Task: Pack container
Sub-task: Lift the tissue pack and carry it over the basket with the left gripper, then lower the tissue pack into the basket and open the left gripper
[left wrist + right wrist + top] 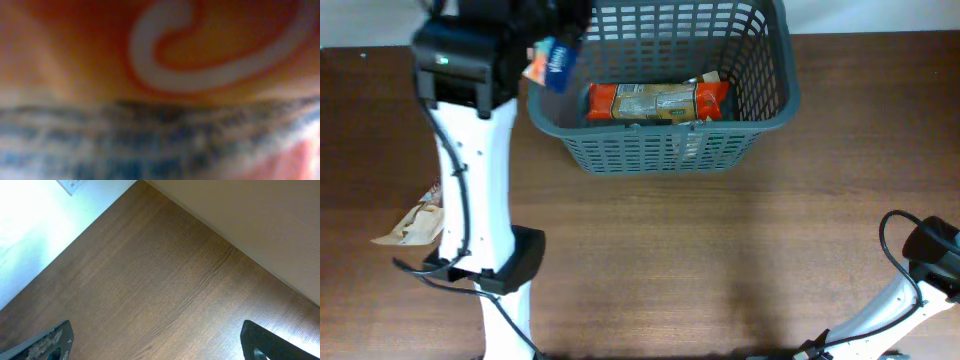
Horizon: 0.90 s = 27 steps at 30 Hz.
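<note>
**Hanging a small packet at the basket's left rim**

The dark grey shopping basket [760, 95] stands on the brown wooden table [720, 250], towards the edge farthest from the arms' bases. Its slotted walls are upright and its open top faces up. On the basket's floor a long orange-red packet [658, 100] lies flat along the near wall.

Just above the basket's left rim, the left gripper [545, 42] is closed on a small blue, white and orange packet [552, 62]. The packet hangs at a tilt, over the rim rather than down inside. From the left wrist camera I see only blurred orange wrapping with a white swirl and a bluish band below. The fingers themselves do not show there, so the grip is read from above.

Well to the left of the basket, on the near side, a crumpled tan packet [415, 222] lies on the wood beside the left arm [475, 200].

Well apart from the basket, off its near right corner, the right gripper [157, 342] hangs over bare tabletop. Its fingers [55, 341] are spread wide with nothing between them.
</note>
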{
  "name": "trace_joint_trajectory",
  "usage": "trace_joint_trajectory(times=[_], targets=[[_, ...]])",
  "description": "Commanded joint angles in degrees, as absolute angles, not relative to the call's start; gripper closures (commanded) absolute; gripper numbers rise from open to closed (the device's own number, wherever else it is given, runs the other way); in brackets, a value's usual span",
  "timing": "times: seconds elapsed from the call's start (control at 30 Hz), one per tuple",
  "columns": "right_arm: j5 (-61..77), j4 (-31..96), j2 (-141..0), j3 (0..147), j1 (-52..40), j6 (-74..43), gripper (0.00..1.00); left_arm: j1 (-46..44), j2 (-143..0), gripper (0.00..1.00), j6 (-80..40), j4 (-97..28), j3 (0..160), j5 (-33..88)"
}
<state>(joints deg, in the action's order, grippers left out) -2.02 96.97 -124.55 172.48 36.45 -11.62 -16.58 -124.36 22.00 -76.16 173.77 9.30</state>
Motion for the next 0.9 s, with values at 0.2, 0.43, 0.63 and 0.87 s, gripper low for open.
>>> trace_joint_trajectory(times=[0.2,0.43,0.63,0.87], targets=[[-1.72,97.3,-123.15,172.37,36.4,-11.66,0.01,-20.99,-125.97,0.98,35.03,-76.82,174.36,18.72],[-1.72,97.3,-123.15,172.37,36.38,-11.66,0.01,-20.84,-133.27,0.98,35.64,-76.55,174.36,18.74],[-1.72,97.3,-123.15,172.37,36.4,-11.66,0.01,-20.84,-139.48,0.98,35.62,-76.55,174.36,18.72],[-1.72,97.3,-123.15,172.37,36.4,-11.66,0.01,-20.84,-143.48,0.97,35.57,-77.21,174.3,18.7]])
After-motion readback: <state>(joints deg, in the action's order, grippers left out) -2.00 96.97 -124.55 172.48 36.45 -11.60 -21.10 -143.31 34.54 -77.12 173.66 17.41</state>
